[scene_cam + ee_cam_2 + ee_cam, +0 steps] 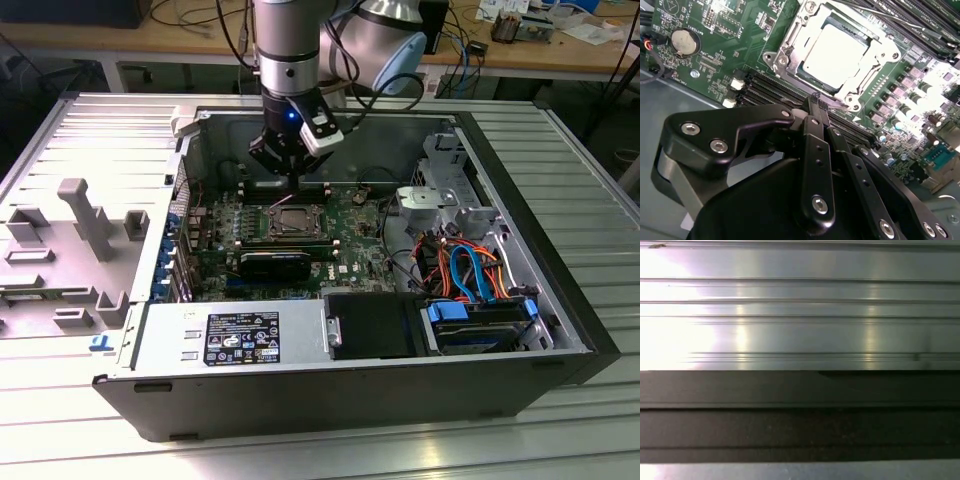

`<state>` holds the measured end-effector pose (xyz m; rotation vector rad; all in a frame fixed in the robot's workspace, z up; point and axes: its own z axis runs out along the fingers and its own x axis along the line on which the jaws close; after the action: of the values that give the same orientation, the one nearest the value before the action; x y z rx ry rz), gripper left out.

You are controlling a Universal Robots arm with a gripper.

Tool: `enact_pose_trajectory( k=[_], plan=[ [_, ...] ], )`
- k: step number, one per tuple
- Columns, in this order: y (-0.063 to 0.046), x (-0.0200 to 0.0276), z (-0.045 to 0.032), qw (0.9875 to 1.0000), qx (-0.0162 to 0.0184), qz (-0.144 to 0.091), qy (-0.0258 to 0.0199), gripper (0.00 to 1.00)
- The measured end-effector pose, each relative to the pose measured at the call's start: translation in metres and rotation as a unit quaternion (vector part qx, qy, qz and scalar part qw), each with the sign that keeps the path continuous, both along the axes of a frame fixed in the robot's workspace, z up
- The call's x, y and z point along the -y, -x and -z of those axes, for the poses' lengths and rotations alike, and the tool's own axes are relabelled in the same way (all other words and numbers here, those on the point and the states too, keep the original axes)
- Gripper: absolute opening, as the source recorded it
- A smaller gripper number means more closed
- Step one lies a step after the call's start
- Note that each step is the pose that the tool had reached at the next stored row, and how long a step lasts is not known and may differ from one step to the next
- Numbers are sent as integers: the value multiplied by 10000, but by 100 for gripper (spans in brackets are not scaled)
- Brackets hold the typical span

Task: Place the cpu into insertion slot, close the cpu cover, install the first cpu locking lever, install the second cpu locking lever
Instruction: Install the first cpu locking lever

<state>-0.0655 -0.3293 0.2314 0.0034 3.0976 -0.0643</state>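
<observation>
With the cpu (836,54) already under the cover (790,37), I keep my empty, closed gripper (816,100) low beside the slot (288,220), and I should push the lever slowly.

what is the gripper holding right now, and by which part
Nothing. The gripper has its fingers closed together with nothing between them, just short of the socket's edge, where the chip already sits under the cover.

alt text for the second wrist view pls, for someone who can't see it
The cpu, its pale metal top showing, sits in the insertion slot on the green motherboard, with the cpu cover framing it. The black gripper fills the foreground, fingers together, tips close to the socket's edge.
</observation>
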Motion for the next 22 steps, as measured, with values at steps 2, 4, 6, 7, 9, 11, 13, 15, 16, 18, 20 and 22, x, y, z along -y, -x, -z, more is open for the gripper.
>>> enact_pose_trajectory(
  k=[2, 4, 6, 7, 9, 11, 13, 15, 16, 18, 20, 22],
  plan=[
    [-25, 0, 8, 10000, 0, 2, 0, 11],
    [-37, 0, 16, 10000, 0, 2, -1, 11],
    [-41, 0, 29, 10000, 0, 3, -1, 11],
    [-43, 0, 40, 10000, 0, 2, -1, 11],
    [-50, 0, 51, 10000, 0, 1, -1, 11],
    [-64, 0, 63, 10000, 0, 2, -1, 11],
    [-76, 0, 90, 10000, 0, 2, -1, 11],
    [-88, 0, 117, 10000, -1, 2, -1, 11],
    [-93, 0, 125, 10000, 0, 2, -1, 11],
    [-101, 0, 144, 10000, 0, 2, -1, 11],
    [-104, 0, 154, 9999, 0, -143, -1, 11],
    [-99, 0, 155, 9994, 1, -336, -1, 11]
  ],
)
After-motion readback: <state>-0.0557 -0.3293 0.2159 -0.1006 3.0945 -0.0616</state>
